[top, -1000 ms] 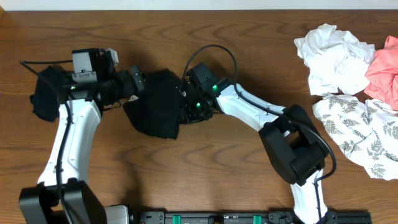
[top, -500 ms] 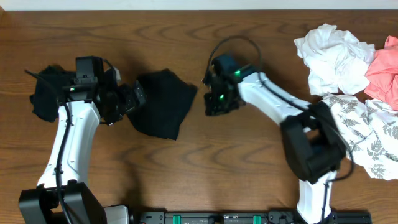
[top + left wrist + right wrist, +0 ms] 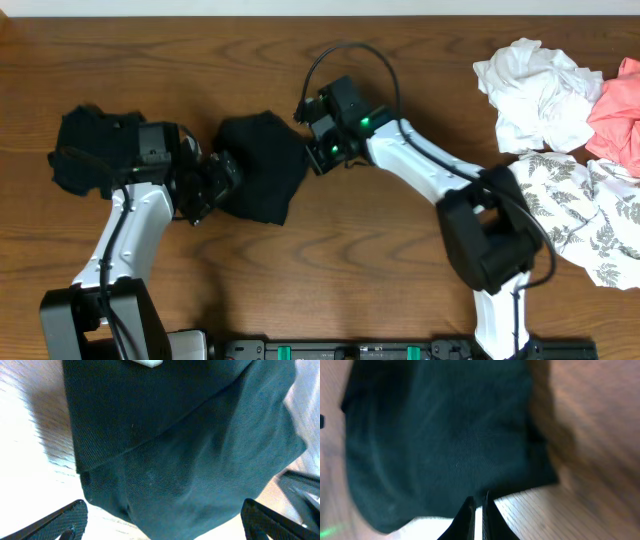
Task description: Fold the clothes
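Jaws gaping on left gripper by one edge of black shirt, right gripper clamped (on nothing) at the opposite edge, bare table around

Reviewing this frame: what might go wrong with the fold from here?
1. The right gripper is shut at the edge of the black shirt; sliding forward may shove the layers askew.
2. The left gripper stands wide open across the layered cloth; closing there might pinch several layers together.
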Action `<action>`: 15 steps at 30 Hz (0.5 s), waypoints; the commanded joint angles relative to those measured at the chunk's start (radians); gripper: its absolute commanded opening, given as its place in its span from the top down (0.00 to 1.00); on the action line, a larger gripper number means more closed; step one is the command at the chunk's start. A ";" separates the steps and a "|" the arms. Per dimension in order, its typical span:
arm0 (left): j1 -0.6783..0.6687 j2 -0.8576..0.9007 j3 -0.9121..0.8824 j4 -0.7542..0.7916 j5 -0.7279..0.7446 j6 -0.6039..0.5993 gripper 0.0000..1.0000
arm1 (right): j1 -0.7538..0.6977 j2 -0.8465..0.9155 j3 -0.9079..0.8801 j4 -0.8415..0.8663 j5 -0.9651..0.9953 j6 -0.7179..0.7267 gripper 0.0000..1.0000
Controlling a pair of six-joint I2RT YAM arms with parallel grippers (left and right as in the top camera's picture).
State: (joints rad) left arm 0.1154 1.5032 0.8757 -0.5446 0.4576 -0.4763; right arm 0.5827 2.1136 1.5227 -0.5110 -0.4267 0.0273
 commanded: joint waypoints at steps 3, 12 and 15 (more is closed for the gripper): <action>0.004 0.001 -0.065 0.091 0.059 -0.016 0.02 | 0.024 0.048 0.003 0.071 -0.047 -0.020 0.92; 0.004 0.001 -0.114 0.133 0.058 -0.016 0.02 | 0.032 0.140 0.003 0.101 0.031 0.024 0.94; 0.004 0.001 -0.124 0.136 0.051 -0.016 0.02 | 0.032 0.172 0.003 0.115 0.031 0.025 0.95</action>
State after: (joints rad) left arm 0.1154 1.5036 0.7647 -0.4118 0.5026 -0.4835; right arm 0.6014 2.2215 1.5249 -0.3950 -0.4206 0.0406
